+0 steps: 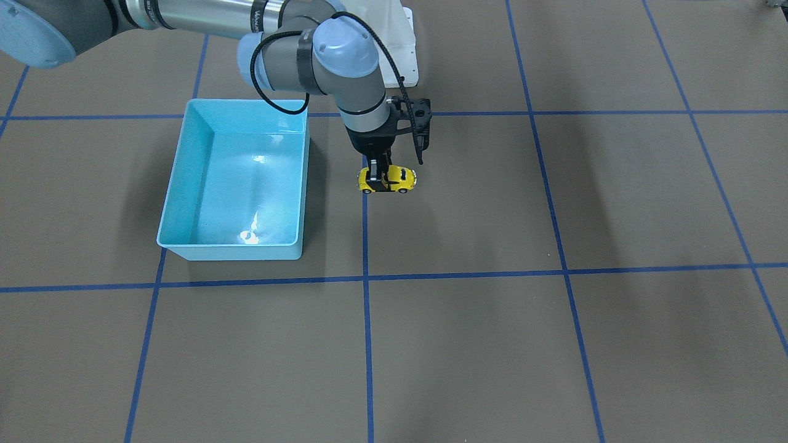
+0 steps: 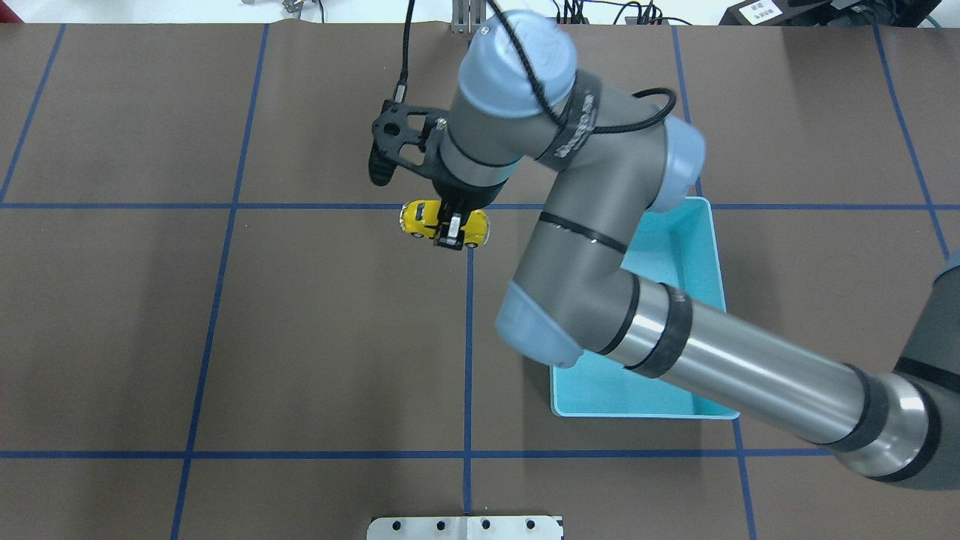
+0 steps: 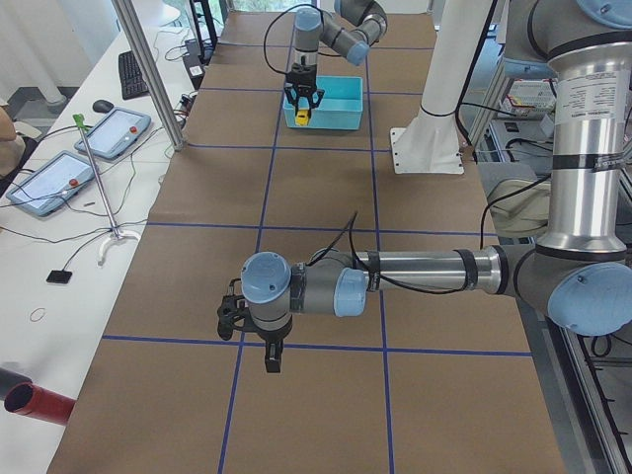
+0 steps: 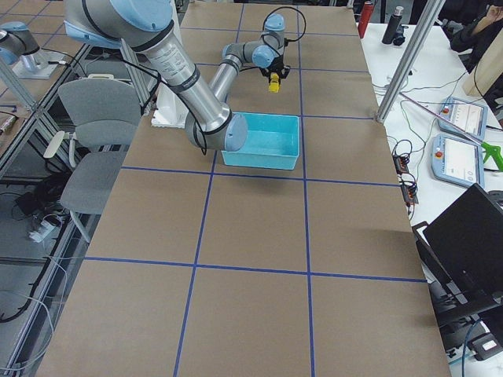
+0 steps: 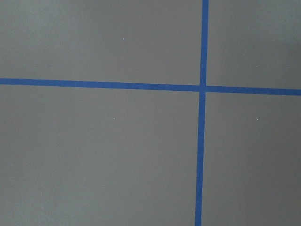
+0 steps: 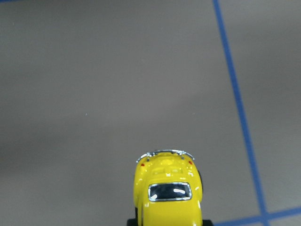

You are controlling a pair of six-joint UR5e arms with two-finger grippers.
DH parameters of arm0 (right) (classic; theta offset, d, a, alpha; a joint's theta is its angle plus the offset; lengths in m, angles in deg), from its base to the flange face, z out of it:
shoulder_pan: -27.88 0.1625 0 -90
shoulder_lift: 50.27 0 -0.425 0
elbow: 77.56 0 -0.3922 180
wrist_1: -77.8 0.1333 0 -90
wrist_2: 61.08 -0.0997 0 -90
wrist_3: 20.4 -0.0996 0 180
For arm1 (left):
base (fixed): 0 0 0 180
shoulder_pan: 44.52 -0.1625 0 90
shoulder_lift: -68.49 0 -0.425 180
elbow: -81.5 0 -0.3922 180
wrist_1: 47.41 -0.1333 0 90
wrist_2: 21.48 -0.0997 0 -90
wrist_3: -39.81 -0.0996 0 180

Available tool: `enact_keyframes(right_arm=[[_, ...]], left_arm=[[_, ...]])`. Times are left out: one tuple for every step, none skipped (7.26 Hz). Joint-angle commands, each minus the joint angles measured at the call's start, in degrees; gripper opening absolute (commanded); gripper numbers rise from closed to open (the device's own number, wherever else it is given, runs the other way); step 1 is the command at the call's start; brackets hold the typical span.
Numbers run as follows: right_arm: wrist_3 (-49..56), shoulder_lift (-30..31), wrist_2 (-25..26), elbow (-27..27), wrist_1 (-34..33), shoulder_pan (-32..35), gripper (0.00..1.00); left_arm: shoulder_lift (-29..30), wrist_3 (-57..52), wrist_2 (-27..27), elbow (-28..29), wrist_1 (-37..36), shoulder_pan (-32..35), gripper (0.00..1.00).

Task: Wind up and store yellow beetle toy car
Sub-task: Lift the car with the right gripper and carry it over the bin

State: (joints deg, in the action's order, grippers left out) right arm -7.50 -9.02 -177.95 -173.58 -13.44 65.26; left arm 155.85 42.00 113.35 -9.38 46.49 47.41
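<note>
The yellow beetle toy car [image 1: 401, 178] is held up above the table, just beside the light-blue bin [image 1: 184, 154], which holds nothing. My right gripper [image 1: 380, 175] comes down at a slight slant and is shut on the car across its roof [image 2: 420, 217]. The wheels do not touch the paper. In the right wrist view the car's rear window and bumper [image 6: 169, 193] fill the bottom edge. My left gripper [image 3: 272, 361] hangs low over the table far from the car, seen only from the side; I cannot tell its state. The left wrist view holds only brown paper.
Blue tape lines [image 5: 203, 141] grid the brown table cover. A white arm mounting plate [image 1: 403, 55] lies behind the bin. A side desk with tablets [image 3: 118, 133] runs along the operators' side.
</note>
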Motion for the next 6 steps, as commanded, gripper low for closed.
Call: enact_keyframes(right_arm=[[7.5, 13.7, -3.3, -10.8, -1.4, 4.0, 0.00], [7.8, 18.2, -3.4, -14.1, -1.4, 4.3, 0.00], [9.8, 22.5, -3.3, -16.1, -1.0, 4.4, 0.00], [11.2, 26.1, -2.9, -15.9, 1.6, 3.9, 0.00], [11.1, 28.3, -2.3, -13.8, 5.5, 1.2, 0.00], [10.9, 28.6, -1.5, -9.7, 10.3, -0.5, 0.00]], left_arm=[[-0.1, 0.0, 0.0, 0.0, 0.0, 0.1, 1.00], [-0.1, 0.0, 0.1, 0.0, 0.0, 0.3, 1.00], [-0.7, 0.0, 0.1, -0.2, 0.0, 0.4, 1.00], [-0.8, 0.1, 0.1, -0.3, 0.0, 0.4, 1.00], [-0.8, 0.1, 0.1, -0.3, 0.0, 0.4, 1.00], [-0.8, 0.1, 0.1, -0.3, 0.0, 0.4, 1.00]])
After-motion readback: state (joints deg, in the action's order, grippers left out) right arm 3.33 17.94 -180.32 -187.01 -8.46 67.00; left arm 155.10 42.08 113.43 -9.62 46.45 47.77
